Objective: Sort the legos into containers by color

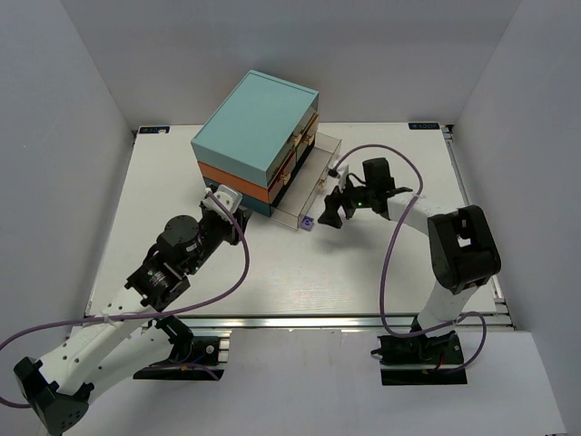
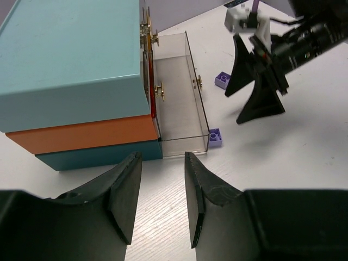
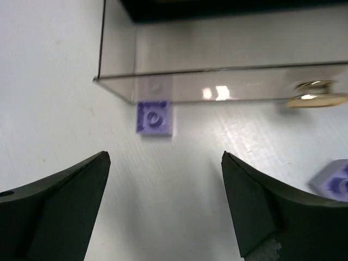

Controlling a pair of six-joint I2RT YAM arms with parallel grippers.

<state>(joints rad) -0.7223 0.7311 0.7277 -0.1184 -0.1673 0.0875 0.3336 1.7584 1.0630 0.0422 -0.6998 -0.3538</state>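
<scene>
A boxy chest [image 1: 259, 123] with light-teal, orange and blue layers stands at the back middle. Its lowest drawer [image 2: 179, 103], clear-walled, is pulled out and looks empty. One lavender lego [image 3: 155, 118] lies on the table against the drawer's front corner; it also shows in the top view [image 1: 308, 221] and the left wrist view [image 2: 215, 137]. A second lavender lego [image 3: 334, 182] lies farther along the drawer front [image 2: 221, 80]. My right gripper [image 3: 166, 157] is open and empty, just short of the first lego [image 1: 336, 213]. My left gripper [image 2: 163, 163] is open and empty, beside the chest's near corner [image 1: 225, 202].
Gold handles [image 3: 315, 92] stick out from the drawer fronts. White walls enclose the table on three sides. The right arm's purple cable [image 1: 390, 254] loops over the table. No red, green or teal legos are in view.
</scene>
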